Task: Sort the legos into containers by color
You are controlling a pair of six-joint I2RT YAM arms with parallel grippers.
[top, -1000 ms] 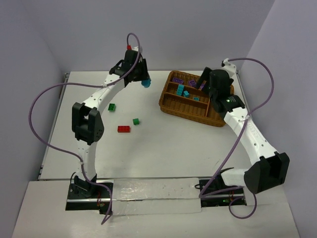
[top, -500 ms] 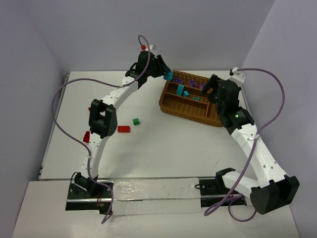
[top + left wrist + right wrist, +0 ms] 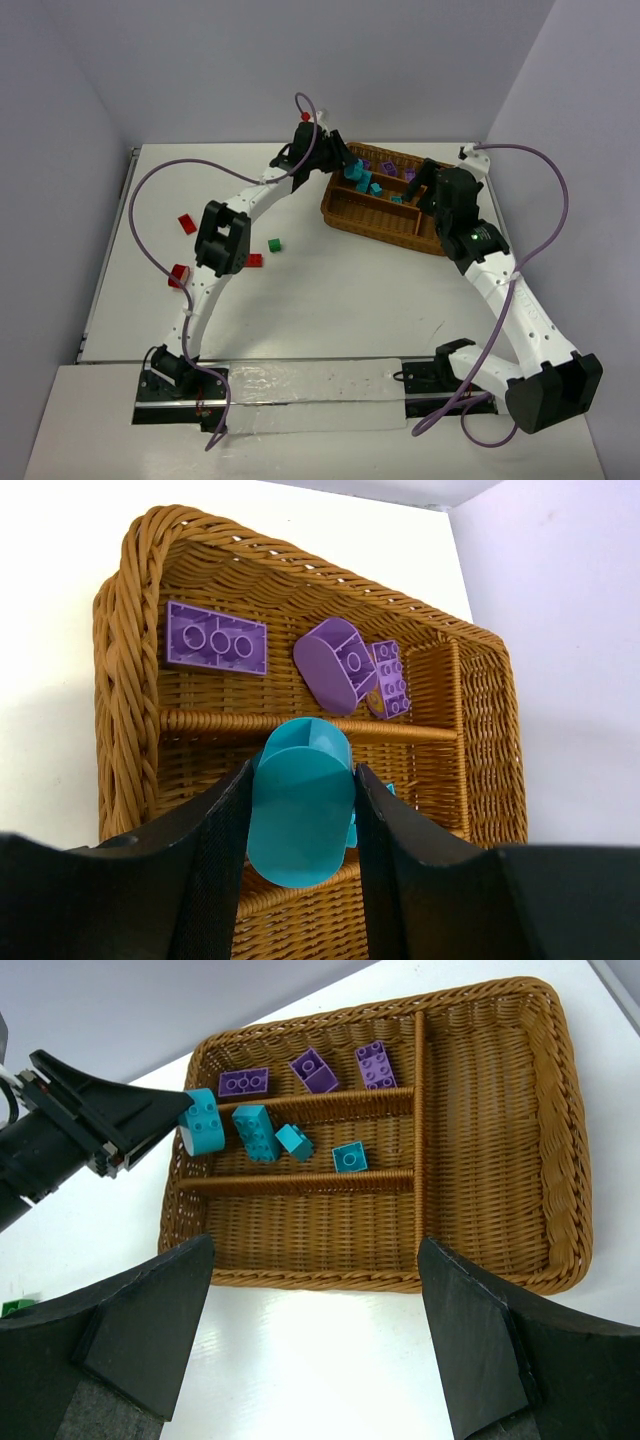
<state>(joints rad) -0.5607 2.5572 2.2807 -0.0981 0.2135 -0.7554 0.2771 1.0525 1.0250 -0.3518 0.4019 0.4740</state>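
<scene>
White surface (image 3: 330, 300), lilac walls. Your tray (image 3: 570, 1160) sits far right, long axis roughly left-right in the top view, slots running along it. Left tool (image 3: 303, 775) is clamped narrow on a rounded brick (image 3: 300, 820), teal, at the tray's left rim by the middle slot's end. Studded side up, smooth rounded face toward the left wrist; long axis unclear. Right tool (image 3: 315, 1250) is spread wide, holding nothing, above the tray's near side. Purple bricks (image 3: 243, 1082) far slot, teal bricks (image 3: 256, 1130) middle slot. Red bricks (image 3: 187, 224) and a green brick (image 3: 274, 244) lie left on the surface.
</scene>
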